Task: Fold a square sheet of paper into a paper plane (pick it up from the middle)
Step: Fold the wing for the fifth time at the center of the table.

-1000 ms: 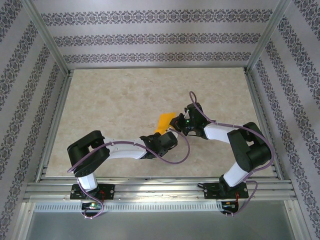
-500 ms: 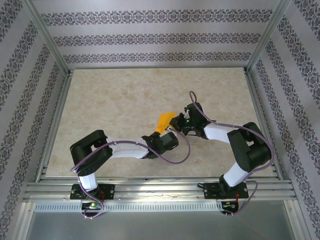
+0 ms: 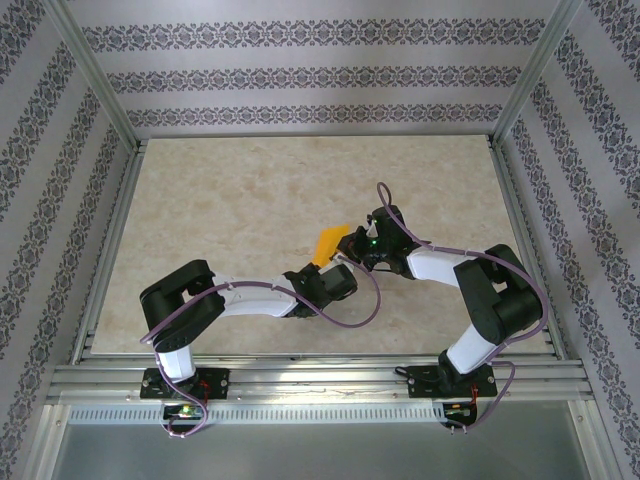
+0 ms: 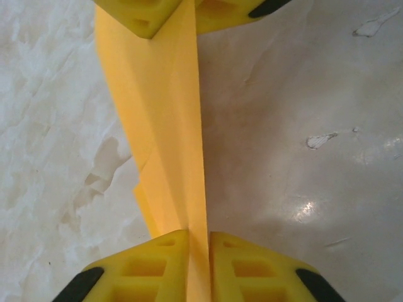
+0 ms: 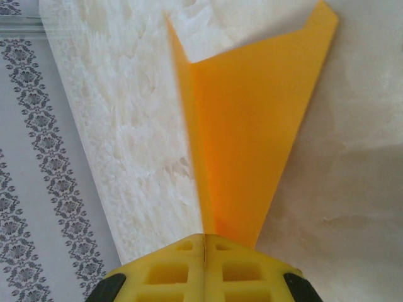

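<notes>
Over marbled table (image 3: 220,220) amid patterned walls (image 3: 300,75), left fingers (image 4: 148,267) close on paper and right fingers (image 5: 167,261) clamp it (image 5: 252,145).

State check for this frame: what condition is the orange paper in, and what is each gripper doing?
paper plane: folded along a lengthwise crease, one flap angled away from the other, pinched by the right gripper.
left gripper: closing on the paper plane, with the paper running between its fingers.
right gripper: shut on the paper plane, which fans out from its fingertips.

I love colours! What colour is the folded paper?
The folded paper is bright orange, clearest in right wrist view.
</notes>
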Robot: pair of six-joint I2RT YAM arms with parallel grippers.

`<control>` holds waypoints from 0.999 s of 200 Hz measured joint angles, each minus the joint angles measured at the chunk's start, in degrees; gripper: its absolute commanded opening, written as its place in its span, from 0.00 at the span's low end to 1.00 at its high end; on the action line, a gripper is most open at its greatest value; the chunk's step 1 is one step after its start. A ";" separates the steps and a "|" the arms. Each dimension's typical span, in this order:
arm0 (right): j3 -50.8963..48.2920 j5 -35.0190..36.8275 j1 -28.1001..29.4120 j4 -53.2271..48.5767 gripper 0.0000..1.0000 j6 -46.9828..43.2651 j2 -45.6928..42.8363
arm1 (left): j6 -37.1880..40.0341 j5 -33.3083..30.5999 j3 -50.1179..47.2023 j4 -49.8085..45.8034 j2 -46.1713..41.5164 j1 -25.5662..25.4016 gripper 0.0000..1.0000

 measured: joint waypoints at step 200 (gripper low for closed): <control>-1.97 2.99 -6.19 -13.46 0.41 -11.39 -10.95 | -6.93 3.96 1.77 -0.07 3.61 0.02 0.04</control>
